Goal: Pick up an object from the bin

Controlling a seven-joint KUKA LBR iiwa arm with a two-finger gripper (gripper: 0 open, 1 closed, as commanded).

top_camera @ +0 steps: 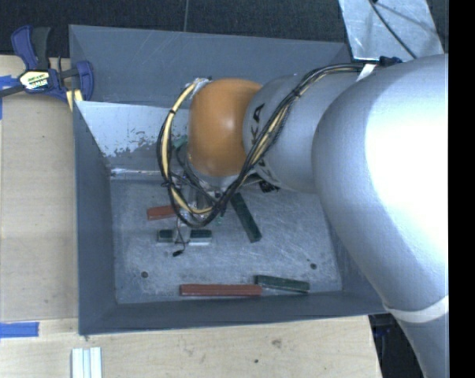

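Note:
My gripper (187, 233) is low over the bin floor, left of centre, mostly hidden under the wrist. A short reddish-brown block (159, 212) lies just to its upper left, close beside it. A dark green stick (246, 218) lies tilted on the floor just to the gripper's right. A small dark piece (176, 250) shows right under the gripper; I cannot tell whether it is part of the gripper or a loose thing.
Along the bin's front wall lie a long reddish-brown stick (220, 290) and, to its right, a dark green stick (282, 284). The arm with its orange cover and cables hides the bin's middle and upper right.

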